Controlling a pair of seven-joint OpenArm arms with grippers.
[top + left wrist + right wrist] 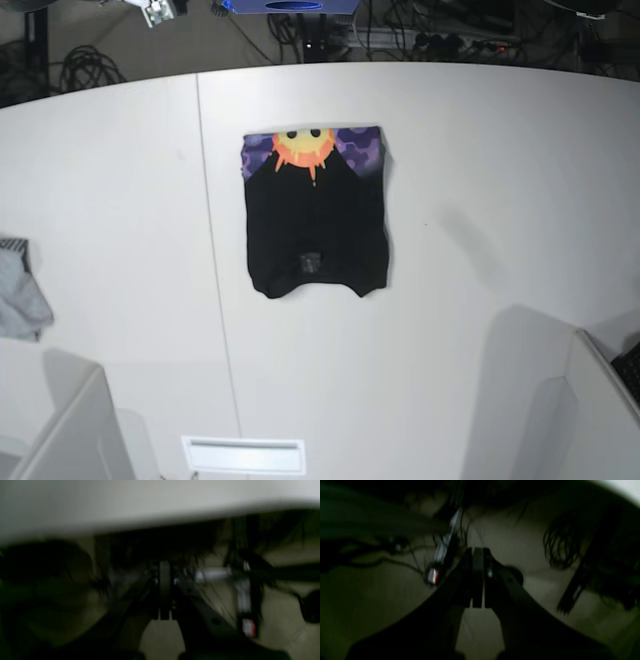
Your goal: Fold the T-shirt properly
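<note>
Black cotton: T-shirt (pixel 316 215) lies mid-table (pixel 480 180) as a compact rectangle, sun print (pixel 303 146) showing along its far edge.
Grey cloth (pixel 18 295): well left of the T-shirt, at the table's edge.
Left gripper (pixel 165 592): jaws together, holding nothing, raised beyond the table's far rim, well apart from the T-shirt.
Right gripper (pixel 478 580): jaws together, empty, also raised beyond the far rim.
Progress: fold looks finished.
Risk: the near hem bulges at 2 corners; any arm sweeping back across could drag layers and undo it.
</note>
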